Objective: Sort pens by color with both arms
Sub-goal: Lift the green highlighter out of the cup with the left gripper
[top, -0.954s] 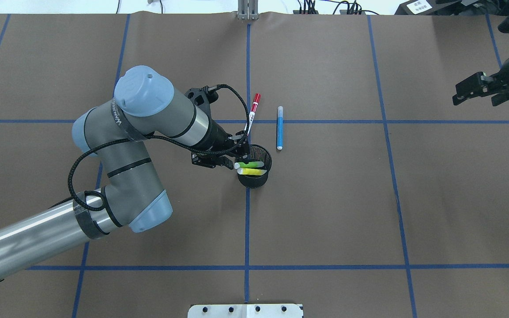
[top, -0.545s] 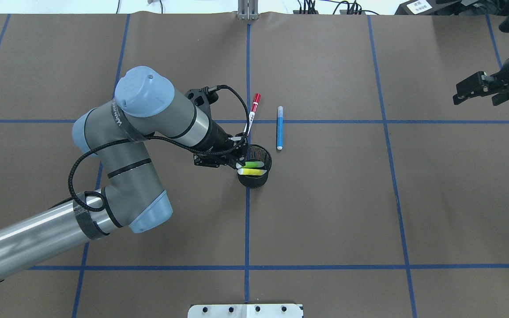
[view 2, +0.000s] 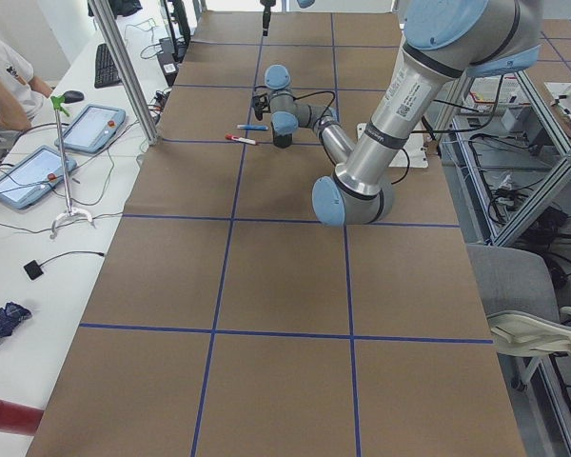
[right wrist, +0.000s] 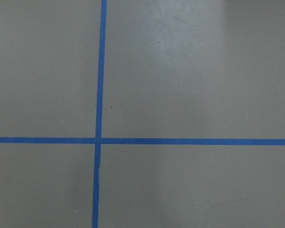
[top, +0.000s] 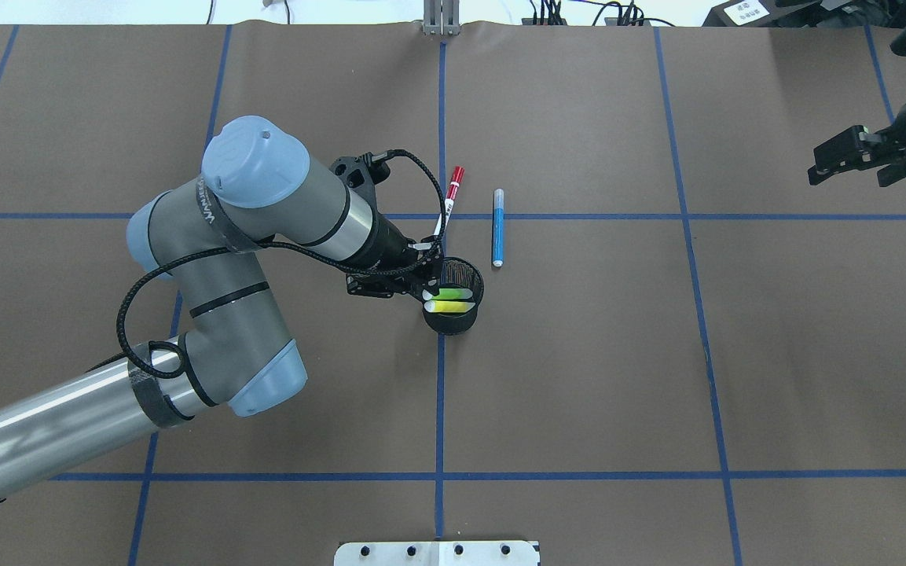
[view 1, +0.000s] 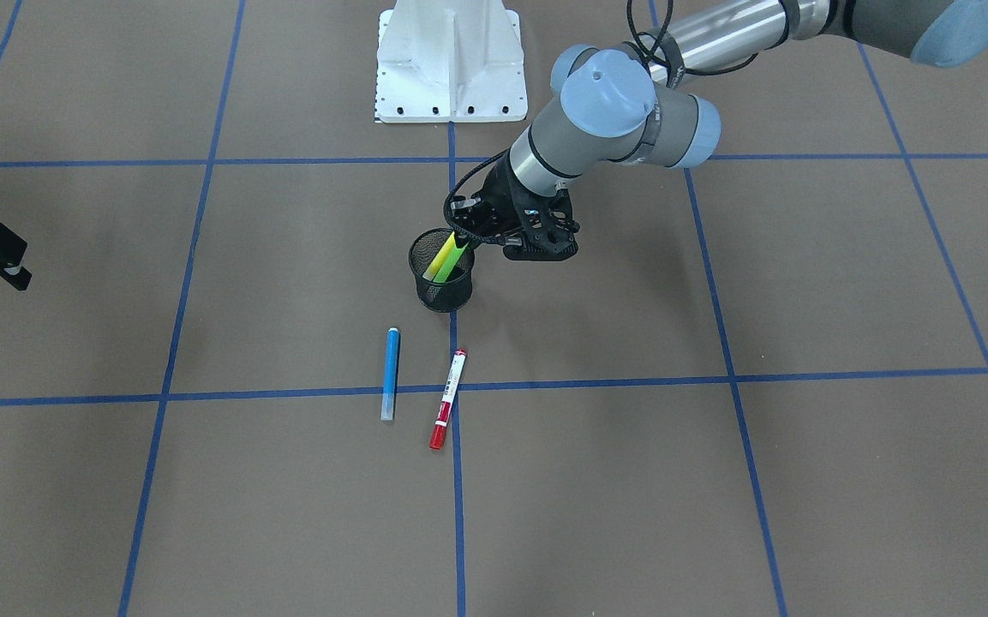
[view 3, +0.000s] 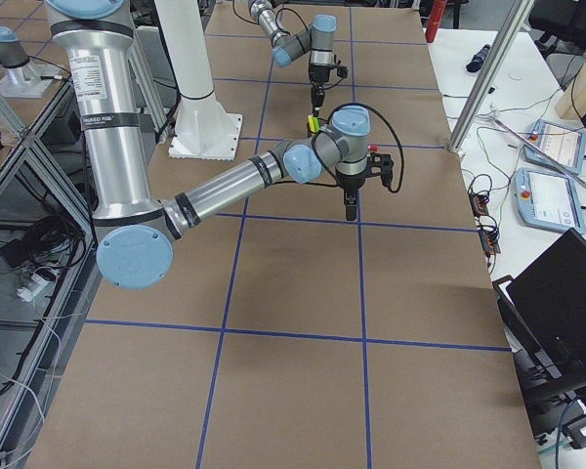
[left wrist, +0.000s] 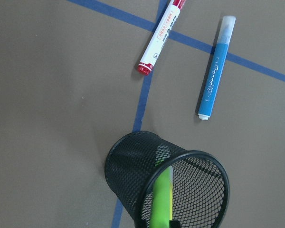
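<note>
A black mesh cup (top: 464, 275) stands at the table's middle with a green pen (top: 449, 294) and a yellow pen (top: 453, 306) leaning in it. My left gripper (top: 421, 287) sits at the cup's rim, shut on the green pen's (left wrist: 159, 199) upper end. Beyond the cup, a blue pen (top: 497, 228) and a white pen with red caps (top: 451, 196) lie flat and apart on the brown mat. From the front, the yellow pen (view 1: 435, 261) rests beside the green one (view 1: 452, 257). My right gripper (top: 845, 169) hangs open at the far right edge, holding nothing.
Blue tape lines divide the brown mat into squares. The white base mount (view 1: 451, 68) stands at the robot's side of the table. In the left side view, a person sits by tablets (view 2: 90, 129) on a white bench along the far edge.
The green pen has stayed in the cup as my left gripper closed on it. My right gripper has not moved.
</note>
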`<move>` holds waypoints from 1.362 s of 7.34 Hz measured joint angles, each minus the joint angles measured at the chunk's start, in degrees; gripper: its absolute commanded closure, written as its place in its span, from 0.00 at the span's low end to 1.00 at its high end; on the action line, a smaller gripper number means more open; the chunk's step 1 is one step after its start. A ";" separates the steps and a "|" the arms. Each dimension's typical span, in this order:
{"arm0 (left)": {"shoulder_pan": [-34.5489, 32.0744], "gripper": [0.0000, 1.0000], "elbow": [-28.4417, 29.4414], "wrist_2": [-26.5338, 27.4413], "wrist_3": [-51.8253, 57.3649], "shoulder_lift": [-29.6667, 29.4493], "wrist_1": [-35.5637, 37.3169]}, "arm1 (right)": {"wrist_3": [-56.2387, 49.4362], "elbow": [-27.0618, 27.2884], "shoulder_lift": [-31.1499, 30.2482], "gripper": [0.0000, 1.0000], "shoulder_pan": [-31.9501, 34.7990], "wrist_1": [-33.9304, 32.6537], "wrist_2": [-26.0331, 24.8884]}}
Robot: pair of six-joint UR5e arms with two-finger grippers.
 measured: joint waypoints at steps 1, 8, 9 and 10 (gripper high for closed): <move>-0.28 1.00 -1.39 -0.23 -0.12 0.03 0.10 | 0.00 0.03 0.00 0.01 0.13 0.04 0.00; -8.63 1.00 -10.56 8.45 -1.53 1.87 5.13 | 0.00 0.40 0.04 0.01 1.13 0.07 -0.06; -7.91 1.00 -10.63 15.06 -1.60 2.65 5.05 | 0.00 0.45 0.02 0.01 1.16 0.07 -0.08; -5.51 1.00 -10.49 23.02 -1.63 3.17 4.94 | 0.00 0.47 -0.02 0.01 1.16 0.07 -0.13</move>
